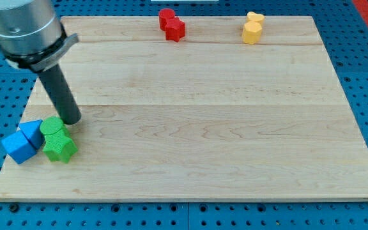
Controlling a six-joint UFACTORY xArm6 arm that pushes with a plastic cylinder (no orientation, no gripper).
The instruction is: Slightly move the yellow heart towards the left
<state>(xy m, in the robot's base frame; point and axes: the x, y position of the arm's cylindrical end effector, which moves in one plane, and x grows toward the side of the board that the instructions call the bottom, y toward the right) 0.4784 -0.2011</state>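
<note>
The yellow heart (255, 17) lies at the view's top right, touching a yellow hexagon block (252, 32) just below it. My tip (72, 119) rests on the board at the view's left, far from the yellow heart. It stands just above and right of a green round block (54, 127), close to it or touching. A green star (60, 147) lies below that block.
A blue triangle block (32, 131) and a blue cube (18, 147) lie at the bottom left beside the green blocks. Two red blocks, (166, 17) and a star (176, 29), sit at the top centre. The wooden board (203, 128) is edged by blue pegboard.
</note>
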